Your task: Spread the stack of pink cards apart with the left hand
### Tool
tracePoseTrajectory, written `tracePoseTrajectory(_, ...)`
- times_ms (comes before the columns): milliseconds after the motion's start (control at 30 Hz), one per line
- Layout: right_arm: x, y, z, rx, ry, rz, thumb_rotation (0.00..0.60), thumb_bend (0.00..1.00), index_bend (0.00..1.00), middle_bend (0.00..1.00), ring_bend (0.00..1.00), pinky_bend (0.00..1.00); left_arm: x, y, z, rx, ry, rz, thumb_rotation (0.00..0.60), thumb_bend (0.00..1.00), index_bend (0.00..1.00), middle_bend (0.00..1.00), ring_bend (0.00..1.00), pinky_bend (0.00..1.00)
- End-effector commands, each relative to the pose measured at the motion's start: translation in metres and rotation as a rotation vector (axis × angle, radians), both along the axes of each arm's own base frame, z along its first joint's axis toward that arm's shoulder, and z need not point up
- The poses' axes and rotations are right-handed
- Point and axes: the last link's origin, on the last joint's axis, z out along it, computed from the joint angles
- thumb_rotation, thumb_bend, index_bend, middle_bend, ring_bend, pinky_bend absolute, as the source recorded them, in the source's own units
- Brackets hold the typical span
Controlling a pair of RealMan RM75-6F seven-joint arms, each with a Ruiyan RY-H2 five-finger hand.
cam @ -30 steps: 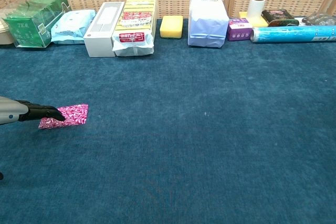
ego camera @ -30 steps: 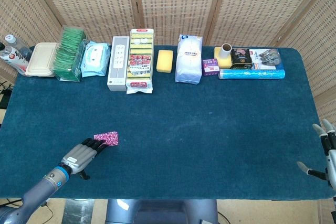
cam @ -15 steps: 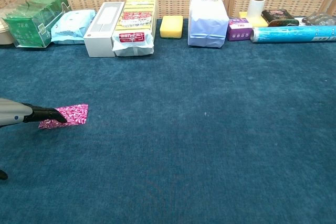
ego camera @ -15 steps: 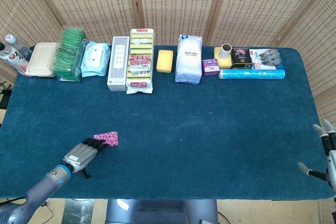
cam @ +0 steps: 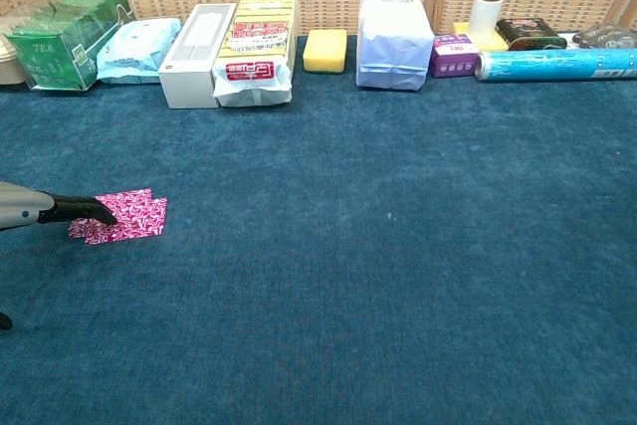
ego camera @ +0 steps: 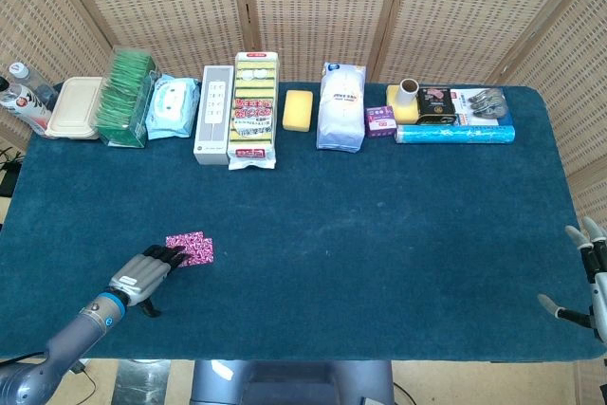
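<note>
The pink patterned cards [ego camera: 192, 247] [cam: 127, 217] lie on the blue cloth near the front left, fanned a little so an upper card sticks out to the left of the lower one. My left hand [ego camera: 142, 274] [cam: 55, 210] lies flat beside them, its dark fingertips [cam: 98, 211] resting on the left card's edge. It holds nothing. My right hand [ego camera: 590, 272] hangs off the table's right front corner, fingers apart and empty.
A row of goods lines the far edge: green tea box [ego camera: 126, 98], wipes pack [ego camera: 173, 107], white box [ego camera: 212, 115], sponge pack [ego camera: 254, 109], yellow sponge [ego camera: 298, 109], white bag [ego camera: 341, 107], blue roll [ego camera: 453, 132]. The blue tablecloth [ego camera: 379, 244] covers the table.
My left hand has drawn back and to the left, dragging the top card with it. The stack now shows two offset cards instead of one neat pile.
</note>
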Motion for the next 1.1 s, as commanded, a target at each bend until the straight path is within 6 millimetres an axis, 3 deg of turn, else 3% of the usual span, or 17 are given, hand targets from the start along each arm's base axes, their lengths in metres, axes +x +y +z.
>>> tracePoseTrajectory(33, 0.000, 0.000, 0.000, 0.001, -0.001, 0.000, 0.600, 0.00, 0.08, 0.00, 0.00, 0.00, -0.004, 0.002, 0.003, 0.011, 0.001, 0.015, 0.600, 0.00, 0.00, 0.00, 0.00, 0.03)
tracePoseTrajectory(333, 0.000, 0.001, -0.001, 0.007, -0.002, 0.000, 0.600, 0.00, 0.08, 0.00, 0.00, 0.00, -0.016, 0.009, 0.011, 0.035, -0.001, 0.060, 0.600, 0.00, 0.00, 0.00, 0.00, 0.03)
tracePoseTrajectory(733, 0.000, 0.001, -0.001, 0.010, -0.001, -0.004, 0.600, 0.00, 0.08, 0.00, 0.00, 0.00, 0.000, 0.004, 0.019, 0.032, -0.088, 0.012, 0.600, 0.00, 0.00, 0.00, 0.00, 0.03)
tracePoseTrajectory(1100, -0.001, 0.001, 0.001, 0.008, -0.005, -0.006, 0.600, 0.00, 0.08, 0.00, 0.00, 0.00, 0.004, 0.007, 0.003, -0.003, -0.121, 0.023, 0.600, 0.00, 0.00, 0.00, 0.00, 0.03)
